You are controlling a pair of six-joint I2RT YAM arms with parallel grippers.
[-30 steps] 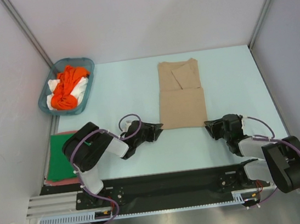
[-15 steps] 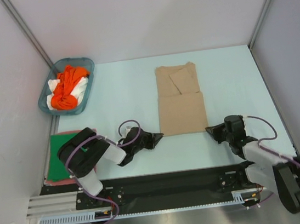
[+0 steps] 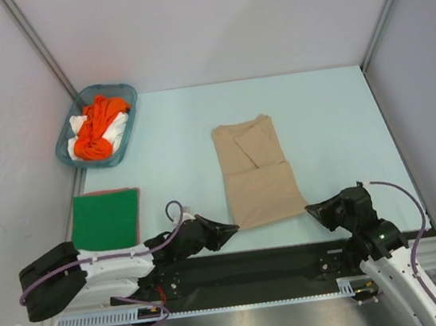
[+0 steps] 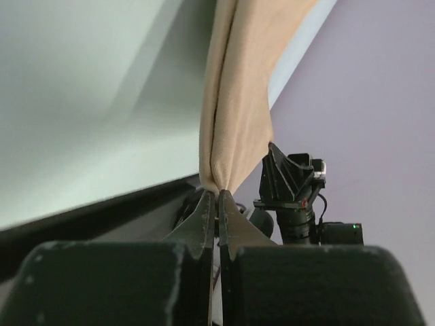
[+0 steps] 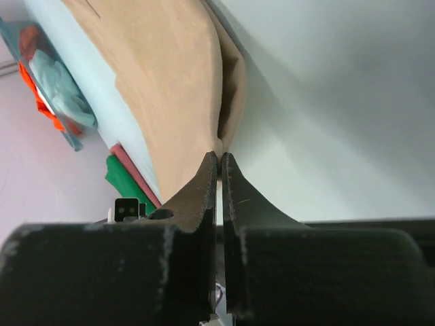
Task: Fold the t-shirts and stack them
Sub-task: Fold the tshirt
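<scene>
Now the left gripper point(image 3: 234, 227) and right gripper point(image 3: 310, 210) are each pinching a near corner of the tan shirt point(image 3: 258, 183), seemingly light, limp cloth.

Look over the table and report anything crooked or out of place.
The tan shirt lies askew, its long sides slanted relative to the table, near corners pinched by the left gripper and right gripper. The green shirt at left sits square. Nothing else stands out.

Left arm point(image 3: 107, 266), right arm point(image 3: 382, 239): 2 black-and-white bodies, rounded black joint housings, white links, thin purple cables point(image 3: 169, 214) looping outside. Black wedge fingers point(image 4: 198, 227). Small green light point(image 3: 386, 227) on right arm.
</scene>
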